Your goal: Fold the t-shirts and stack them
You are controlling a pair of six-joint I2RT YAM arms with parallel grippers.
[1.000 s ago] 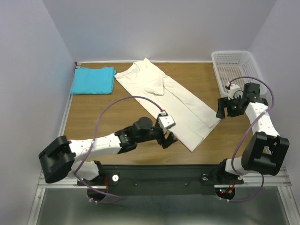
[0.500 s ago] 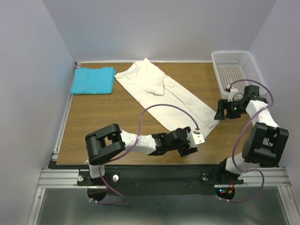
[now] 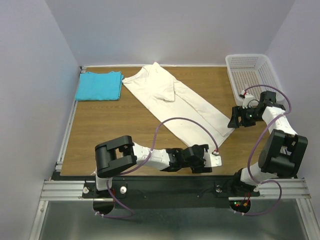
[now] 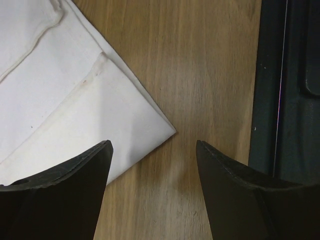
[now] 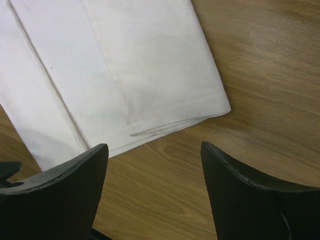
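Top external view: shows the cream-white t-shirt (image 3: 180, 102) laid flat on the wooden table (image 3: 100, 130) as a long folded band, running diagonally. Places the turquoise t-shirt (image 3: 100, 85) just to the left of the cream-white t-shirt's far end, folded into a neat rectangle and not touching it. Places the white mesh basket (image 3: 250, 62) to the right of the cream-white t-shirt, apart from it. Finds the left gripper (image 3: 201, 161) over the near hem corner of the cream-white t-shirt, and the right gripper (image 3: 236, 121) just beside the other hem corner.

Left wrist view: looks obliquely down on the pointed near corner of the cream-white t-shirt (image 4: 65, 90), lying flat with bare wood beside it. Shows the left gripper (image 4: 154, 150) spread wide and holding nothing, with the corner tip between the two dark fingers (image 4: 70, 175), nearer the one over bare wood. Cannot tell whether the other finger touches the fabric. Catches the black base rail (image 4: 290, 100) past the corner, off the cloth.

Right wrist view: shows the right gripper (image 5: 154, 150) likewise spread wide and empty, poised over wood just off the stitched hem of the cream-white t-shirt (image 5: 125, 65). Shows two layers of cloth at that hem corner, one edge peeking out under the other.
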